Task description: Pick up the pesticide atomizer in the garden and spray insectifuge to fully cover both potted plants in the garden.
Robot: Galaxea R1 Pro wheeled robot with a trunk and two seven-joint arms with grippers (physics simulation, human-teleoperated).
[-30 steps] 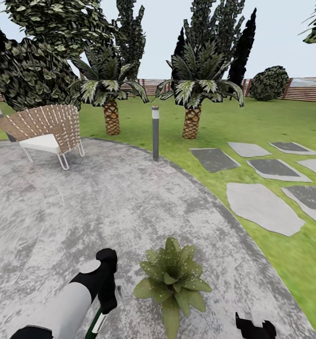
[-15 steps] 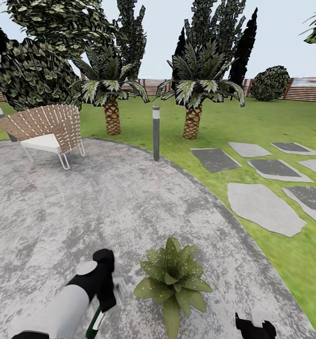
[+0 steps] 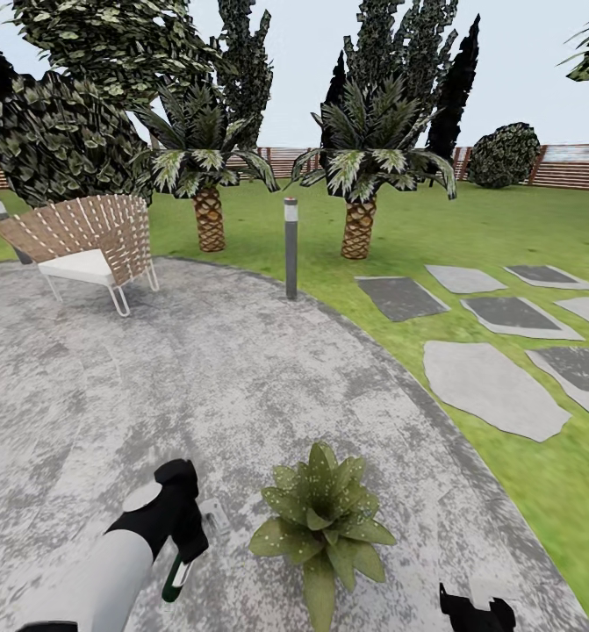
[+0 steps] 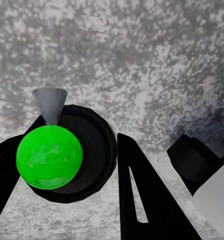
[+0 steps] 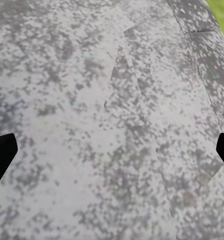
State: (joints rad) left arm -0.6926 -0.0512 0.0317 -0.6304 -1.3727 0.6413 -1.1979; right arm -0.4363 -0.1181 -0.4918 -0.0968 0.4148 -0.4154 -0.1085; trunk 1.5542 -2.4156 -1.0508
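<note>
Step in hand: spraying stage, judged; bottle already lifted, held beside the first plant.
Left gripper (image 3: 182,551): closed on the bottle; in the left wrist view, two black fingers (image 4: 142,200) flank a bright green round cap (image 4: 49,157) with a grey nozzle cone (image 4: 50,103) and a black collar beneath.
Bottle (image 3: 176,579): dark green with a white band, hanging below the gripper, just above the stone patio (image 3: 110,395); lower end tilted back toward the robot.
Nozzle aim: cannot tell whether it faces the plant; in the wrist view the cone points over bare stone.
Plant (image 3: 321,520): low speckled rosette, just beside the left gripper on its inner side, apart from it, no contact; pot hidden under the leaves.
Second plant: location not established from these views.
Right gripper (image 3: 477,611): low, beyond the plant from the left gripper; jaws wide apart in the right wrist view, black tips (image 5: 2,155) at the edges, nothing held, stone below.
Next move, judged: turn the wrist so the nozzle faces the rosette, bring the bottle over the leaves, sweep for full coverage.
Risk, judged: spray wasted on stone if the nozzle stays off the plant; leaves brushed if the bottle comes in too low.
Surroundings: lamp post (image 3: 290,247) and wicker chair (image 3: 83,241) well beyond the gripper.
</note>
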